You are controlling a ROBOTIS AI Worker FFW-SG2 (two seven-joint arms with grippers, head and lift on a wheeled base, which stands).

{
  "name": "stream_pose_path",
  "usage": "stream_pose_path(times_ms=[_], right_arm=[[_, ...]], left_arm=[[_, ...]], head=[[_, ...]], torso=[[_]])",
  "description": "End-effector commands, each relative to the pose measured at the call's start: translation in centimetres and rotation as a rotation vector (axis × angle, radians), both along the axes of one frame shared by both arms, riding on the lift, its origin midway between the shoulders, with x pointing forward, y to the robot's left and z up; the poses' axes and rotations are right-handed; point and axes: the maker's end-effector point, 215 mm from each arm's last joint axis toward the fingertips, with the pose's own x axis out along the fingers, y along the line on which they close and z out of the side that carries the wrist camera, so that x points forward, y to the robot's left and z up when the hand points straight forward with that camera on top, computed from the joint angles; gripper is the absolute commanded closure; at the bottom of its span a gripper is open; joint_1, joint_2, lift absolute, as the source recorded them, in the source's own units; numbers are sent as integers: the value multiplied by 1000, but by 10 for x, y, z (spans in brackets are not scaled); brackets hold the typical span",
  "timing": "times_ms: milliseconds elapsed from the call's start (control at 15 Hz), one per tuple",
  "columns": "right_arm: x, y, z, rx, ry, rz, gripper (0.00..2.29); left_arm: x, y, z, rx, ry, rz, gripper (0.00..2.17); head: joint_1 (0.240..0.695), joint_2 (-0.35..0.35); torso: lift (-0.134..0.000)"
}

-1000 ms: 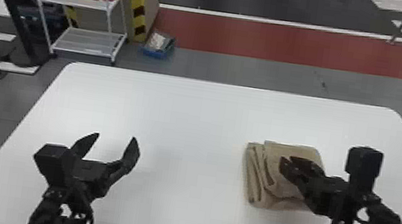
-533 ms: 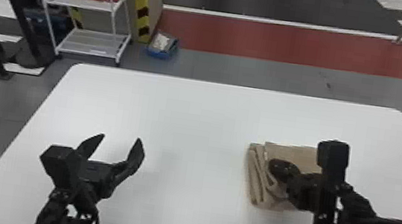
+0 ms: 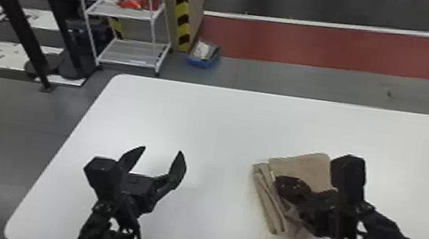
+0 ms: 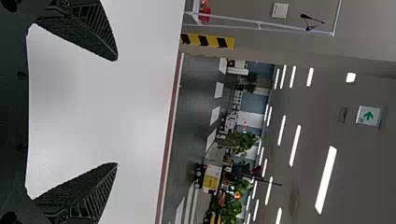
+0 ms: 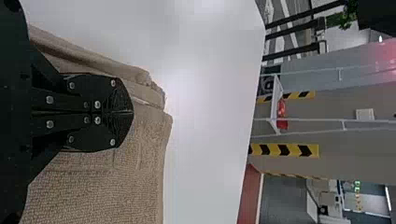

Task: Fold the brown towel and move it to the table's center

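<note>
One rack (image 3: pixel 120 11) beyond table (image 3: pixel 218 117) | left claw (image 3: pixel 162 150) spread | right claw (image 3: pixel 281 183) pressed together over towel (image 3: pixel 305 166)

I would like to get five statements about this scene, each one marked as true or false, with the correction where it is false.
1. The brown towel lies folded on the white table. True.
2. The fingers of the left gripper are spread apart. True.
3. The left gripper is over the towel. False: it is over bare table, to the left of the towel; the right gripper is at the towel.
4. The right gripper's fingers are wide open. False: they are closed together.
5. A white rack stands on the floor beyond the table. True.
</note>
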Motion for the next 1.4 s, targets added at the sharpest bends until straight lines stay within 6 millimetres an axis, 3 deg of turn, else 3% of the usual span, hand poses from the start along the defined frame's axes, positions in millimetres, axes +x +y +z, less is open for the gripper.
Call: stream_pose_path(times_ms=[0, 200, 467, 533, 733, 867, 1067, 1333], right_arm=[[-9, 15, 10, 20, -33, 50, 2047], [-26, -17, 42, 65, -43, 4, 2047], [-77, -102, 23, 21, 89, -88, 2047], [-87, -122, 18, 7, 122, -97, 2047], [-93, -154, 5, -23, 181, -128, 2047], [-82, -154, -9, -37, 233, -135, 2047], [-59, -139, -24, -66, 258, -117, 2047], [-11, -118, -22, -73, 231, -134, 2047]], left_arm=[[0, 1, 0, 0, -2, 1, 70], [0, 1, 0, -2, 1, 3, 70], [0, 2, -1, -2, 3, 3, 70], [0, 2, -1, -2, 3, 3, 70], [0, 1, -1, -3, 1, 2, 70], [-1, -1, 0, -3, 0, -2, 70], [-1, 1, 1, 1, 0, -2, 70], [0, 3, 2, 1, -4, -2, 70]], head=[[695, 160], [695, 179], [695, 138], [695, 97], [695, 45], [695, 5], [695, -3], [695, 16]], torso=[[-97], [-97], [-97], [-97], [-97], [-97], [-97], [-97]])
